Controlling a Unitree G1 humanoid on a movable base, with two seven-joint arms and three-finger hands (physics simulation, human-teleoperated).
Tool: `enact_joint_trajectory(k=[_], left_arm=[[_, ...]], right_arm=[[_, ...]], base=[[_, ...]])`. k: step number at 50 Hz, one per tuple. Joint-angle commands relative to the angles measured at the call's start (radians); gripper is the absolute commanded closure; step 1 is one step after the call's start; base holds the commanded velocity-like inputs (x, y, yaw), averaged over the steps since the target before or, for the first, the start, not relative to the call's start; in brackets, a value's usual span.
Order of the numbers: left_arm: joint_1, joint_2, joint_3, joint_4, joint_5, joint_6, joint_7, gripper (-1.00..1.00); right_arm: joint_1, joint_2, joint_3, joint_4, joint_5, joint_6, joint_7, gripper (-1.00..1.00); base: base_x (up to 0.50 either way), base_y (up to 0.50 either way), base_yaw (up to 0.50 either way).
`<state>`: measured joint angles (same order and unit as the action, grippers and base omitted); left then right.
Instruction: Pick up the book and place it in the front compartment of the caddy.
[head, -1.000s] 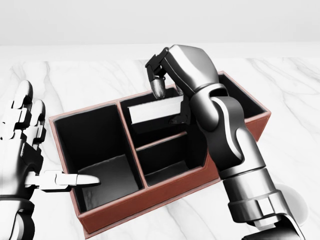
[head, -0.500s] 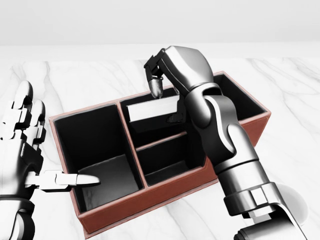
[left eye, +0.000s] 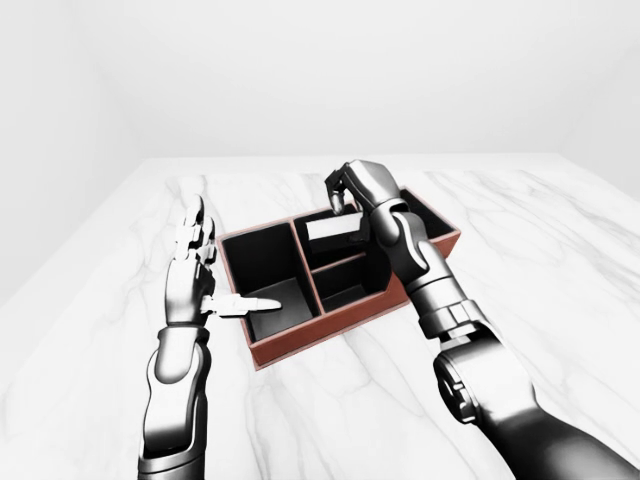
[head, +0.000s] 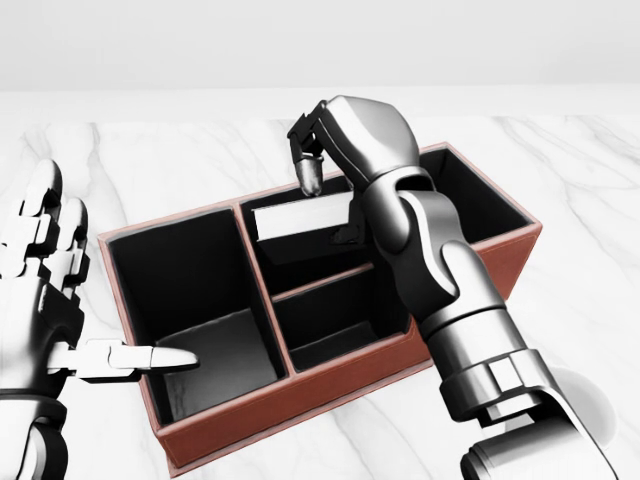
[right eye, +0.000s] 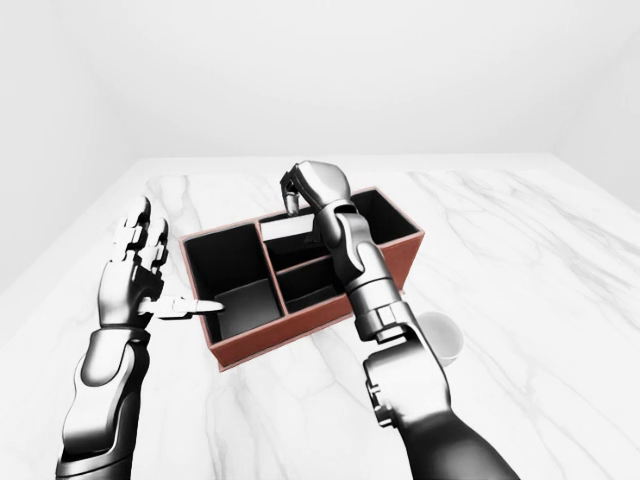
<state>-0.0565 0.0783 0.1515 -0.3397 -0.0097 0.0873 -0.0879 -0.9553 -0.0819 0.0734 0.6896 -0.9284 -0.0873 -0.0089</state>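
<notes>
The book (head: 303, 220) is a pale, flat slab with a dark cover edge, tilted in the upper middle compartment of the reddish-brown, black-lined caddy (head: 300, 400), just beneath the right hand (head: 325, 150). That hand's fingers curl downward with tips close together, gripping the book. The left hand (head: 45, 300) is spread wide, its thumb reaching over the caddy's left rim above a roomy compartment. The right forearm hides part of the caddy's right compartment; a white round object (right eye: 440, 335) lies partly behind the arm
</notes>
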Motion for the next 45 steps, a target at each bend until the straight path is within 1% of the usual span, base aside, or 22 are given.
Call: enact_joint_trajectory(k=[1, 13, 18, 29, 32, 45], left_arm=[[-0.004, 0.001, 0.002, 0.005, -0.001, 0.000, 0.001, -1.00], [-0.008, 0.003, 0.010, -0.027, -0.014, 0.000, 0.004, -1.00], [-0.009, 0.004, 0.011, -0.015, -0.015, 0.000, 0.006, -1.00], [-0.009, 0.005, 0.010, -0.016, -0.015, 0.000, 0.006, -1.00], [-0.011, 0.005, 0.011, -0.011, -0.016, 0.000, 0.006, -1.00], [-0.012, 0.006, 0.011, -0.012, -0.016, 0.000, 0.007, -1.00]], right_arm=[[-0.039, 0.002, -0.012, 0.062, 0.001, 0.000, -0.065, 1.00], [-0.066, 0.008, -0.005, 0.148, -0.013, 0.000, -0.112, 1.00], [-0.080, 0.007, -0.003, 0.188, -0.018, 0.000, -0.134, 1.00], [-0.092, 0.007, -0.001, 0.225, -0.025, 0.000, -0.154, 1.00], [-0.105, 0.007, 0.002, 0.265, -0.031, 0.000, -0.181, 1.00], [-0.119, 0.010, 0.004, 0.296, -0.036, 0.000, -0.200, 1.00]], base=[[0.00, 0.00, 0.00], [0.00, 0.00, 0.00], [0.00, 0.00, 0.00], [0.00, 0.00, 0.00], [0.00, 0.00, 0.00], [0.00, 0.00, 0.00]])
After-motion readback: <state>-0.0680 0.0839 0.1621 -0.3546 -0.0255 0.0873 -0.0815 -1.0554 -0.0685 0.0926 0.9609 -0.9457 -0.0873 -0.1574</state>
